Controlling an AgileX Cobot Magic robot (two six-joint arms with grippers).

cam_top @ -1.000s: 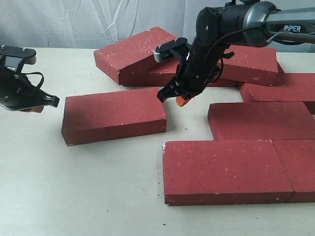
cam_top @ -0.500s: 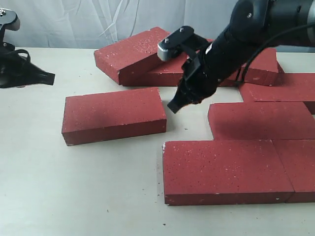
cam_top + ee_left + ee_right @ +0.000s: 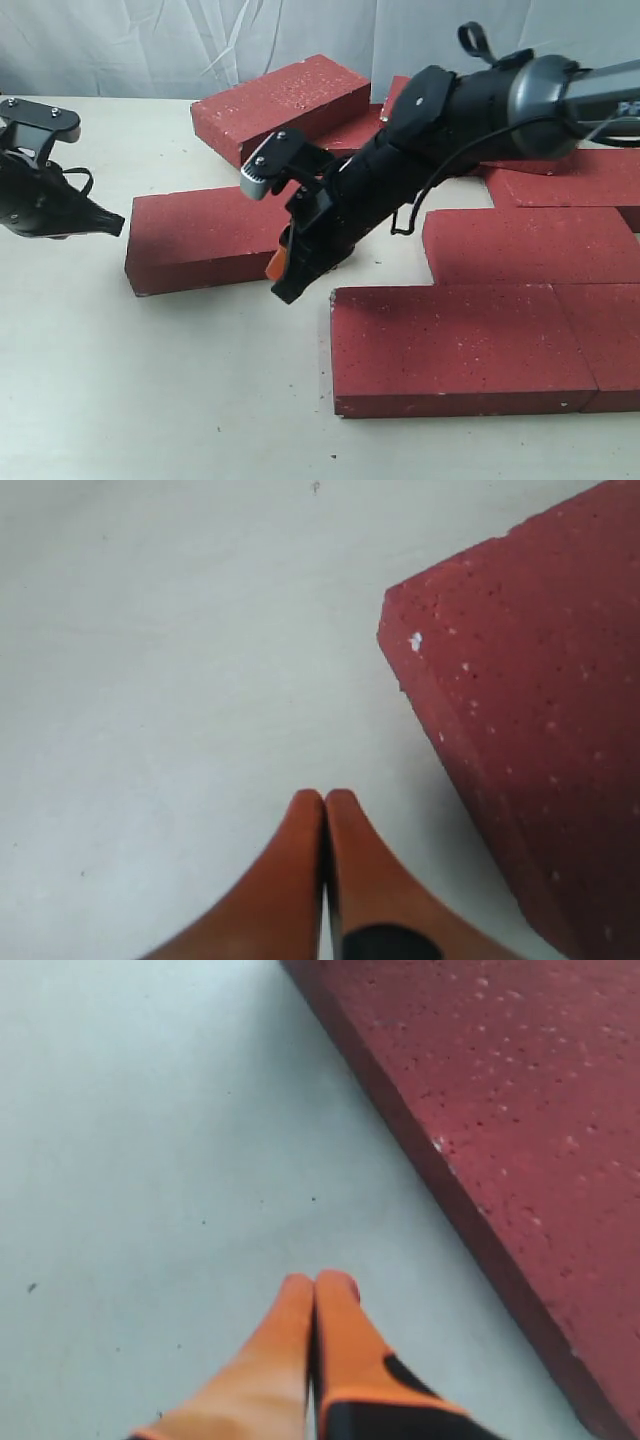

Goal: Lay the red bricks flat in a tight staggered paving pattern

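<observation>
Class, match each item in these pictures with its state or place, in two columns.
Column one: 1 left hand; 2 right hand; 3 rear brick; 4 front brick.
Column two: A tilted, resting on another brick; B shut, low by the lone brick's right end; C flat, butted against a neighbour; D shut, off the lone brick's left end.
Pairs: 1-D; 2-B; 3-A; 4-C.

The right pincer (image 3: pixel 286 288) points steeply down from its outstretched, slanted arm, orange fingertips (image 3: pixel 300 1305) pressed together. The left pincer (image 3: pixel 112 224) is likewise closed, tips touching, aimed steeply down.
</observation>
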